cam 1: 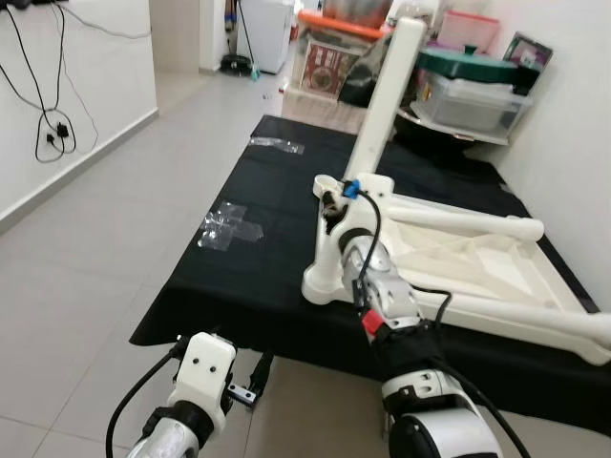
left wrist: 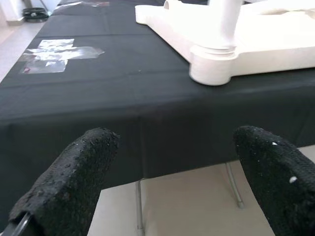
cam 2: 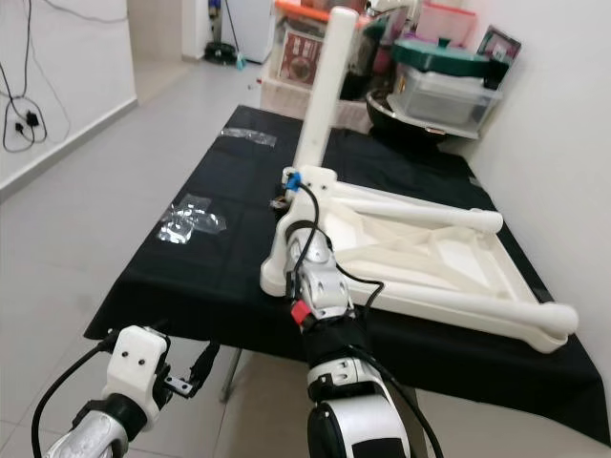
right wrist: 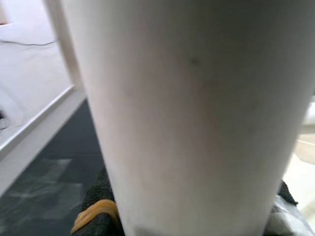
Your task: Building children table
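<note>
Right tool (cam 1: pixel 332 205) grips the upright white leg (cam 1: pixel 387 100) at the tabletop's (cam 1: pixel 477 258) corner socket.

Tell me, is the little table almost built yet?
Not yet. The white tabletop lies upside down on the black cloth. One leg stands upright in a corner socket, and the right gripper is at its base, its wrist view pressed up against the leg. Two more legs look laid flat across the tabletop, so those still need standing up. The left gripper hangs open, below the cloth's front edge.

Fingers (left wrist: pixel 66 182) apart, facing tbl edge (left wrist: pixel 147 115)
</note>
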Tool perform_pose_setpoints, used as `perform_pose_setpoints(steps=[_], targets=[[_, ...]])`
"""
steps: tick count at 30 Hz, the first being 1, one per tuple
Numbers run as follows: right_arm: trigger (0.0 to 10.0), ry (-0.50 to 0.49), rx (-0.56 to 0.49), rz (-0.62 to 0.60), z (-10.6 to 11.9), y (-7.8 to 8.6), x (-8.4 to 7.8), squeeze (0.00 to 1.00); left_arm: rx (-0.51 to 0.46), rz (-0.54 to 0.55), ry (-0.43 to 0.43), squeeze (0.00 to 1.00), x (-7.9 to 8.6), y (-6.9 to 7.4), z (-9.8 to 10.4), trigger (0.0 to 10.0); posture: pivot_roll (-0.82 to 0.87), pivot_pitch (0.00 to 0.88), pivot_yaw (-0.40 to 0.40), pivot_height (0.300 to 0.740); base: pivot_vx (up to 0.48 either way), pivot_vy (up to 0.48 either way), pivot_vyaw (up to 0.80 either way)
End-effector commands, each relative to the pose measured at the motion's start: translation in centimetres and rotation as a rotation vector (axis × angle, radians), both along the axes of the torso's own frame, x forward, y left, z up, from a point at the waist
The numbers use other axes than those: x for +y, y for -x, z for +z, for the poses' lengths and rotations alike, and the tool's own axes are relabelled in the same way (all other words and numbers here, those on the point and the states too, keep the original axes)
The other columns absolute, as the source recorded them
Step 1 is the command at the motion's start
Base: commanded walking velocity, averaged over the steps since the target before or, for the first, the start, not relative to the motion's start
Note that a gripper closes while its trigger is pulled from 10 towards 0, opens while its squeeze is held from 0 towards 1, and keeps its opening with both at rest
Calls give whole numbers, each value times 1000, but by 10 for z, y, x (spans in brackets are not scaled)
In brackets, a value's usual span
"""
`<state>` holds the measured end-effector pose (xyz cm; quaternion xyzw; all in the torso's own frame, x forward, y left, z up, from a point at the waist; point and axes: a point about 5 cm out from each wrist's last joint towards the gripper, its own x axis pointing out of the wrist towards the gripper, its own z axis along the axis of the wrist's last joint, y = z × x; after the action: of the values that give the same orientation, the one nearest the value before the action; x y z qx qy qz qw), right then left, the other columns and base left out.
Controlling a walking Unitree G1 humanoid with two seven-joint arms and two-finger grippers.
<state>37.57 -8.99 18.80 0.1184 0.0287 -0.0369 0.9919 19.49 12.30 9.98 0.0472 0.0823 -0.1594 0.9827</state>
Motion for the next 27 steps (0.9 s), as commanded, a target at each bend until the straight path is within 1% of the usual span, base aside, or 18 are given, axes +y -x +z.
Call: perform_pose_setpoints(steps=[1, 2, 4, 5, 6, 8, 9, 10, 13, 14, 15, 16, 17, 20, 23, 24, 25, 27], targets=[[2196, -88, 110, -20, -24, 6, 3, 0, 10, -16, 0, 0, -3, 1, -3, 10000, 138, 16, -174, 740, 0, 0, 0], [10000, -116, 74, 55, -19, 5, 16, 0, 10, -15, -1, 0, -3, 1, -3, 10000, 139, 14, -175, 740, 0, 0, 0], [10000, -116, 74, 55, -19, 5, 16, 0, 10, -15, -1, 0, -3, 1, -3, 10000, 139, 14, -175, 740, 0, 0, 0], [10000, -144, 44, 129, -15, 5, 28, 804, 10, -15, -1, 0, -3, 1, -3, 10000, 139, 14, -175, 740, 0, 0, 0], [10000, -160, 3, 215, -10, 5, 37, 1000, 10, -15, -1, 0, -3, 2, -3, 10000, 138, 10, -172, 740, 0, 0, 0], [10000, -164, -19, 252, -6, 6, 42, 1000, 11, -15, -1, 0, -3, 2, -3, 10000, 138, 10, -172, 740, 0, 0, 0], [10000, -199, -38, 342, -3, 7, 48, 369, 11, -16, 0, 0, -4, 2, -3, 10000, 138, 9, -173, 740, 0, 0, 0], [10000, -252, -57, 473, 1, 9, 54, 0, 12, -17, 2, 0, -4, 3, -3, 10000, 133, 5, -173, 740, 0, 0, 0], [10000, -271, -57, 554, 2, 11, 55, 0, 12, -17, 3, 0, -4, 3, -3, 10000, 133, 5, -173, 740, 0, 0, 0], [10000, -285, -60, 643, 2, 12, 55, 0, 13, -18, 4, 0, -4, 3, -4, 10000, 132, 3, -173, 740, 0, 0, 0], [10000, -254, -62, 762, 1, 14, 53, 0, 13, -19, 4, 0, -4, 2, -4, 10000, 132, 2, -173, 740, 0, 0, 0], [10000, -254, -62, 762, 1, 14, 53, 0, 13, -19, 4, 0, -4, 2, -4, 10000, 132, 2, -173, 740, 0, 0, 0], [10000, -205, -66, 879, -2, 16, 50, 0, 14, -19, 5, 0, -4, 2, -4, 10000, 130, 1, -173, 740, 0, 0, 0], [10000, -170, -65, 950, -5, 17, 46, 0, 14, -19, 6, 0, -4, 2, -4, 10000, 130, 1, -173, 740, 0, 0, 0], [10000, -96, -60, 1211, -9, 21, 35, 0, 14, -19, 4, 0, -5, 3, -3, 10000, 141, 13, -175, 740, 0, 0, 0], [10000, -96, -60, 1211, -9, 21, 35, 0, 14, -19, 4, 0, -5, 3, -3, 10000, 141, 13, -175, 740, 0, 0, 0], [10000, -77, -81, 1312, -6, 24, 33, 0, 14, -18, 3, 0, -5, 3, -3, 10000, 144, 20, -178, 740, 0, 0, 0], [10000, -43, -108, 1410, -1, 27, 32, 0, 14, -16, 4, 0, -4, 3, -2, 10000, 144, 21, -178, 740, 0, 0, 0]])
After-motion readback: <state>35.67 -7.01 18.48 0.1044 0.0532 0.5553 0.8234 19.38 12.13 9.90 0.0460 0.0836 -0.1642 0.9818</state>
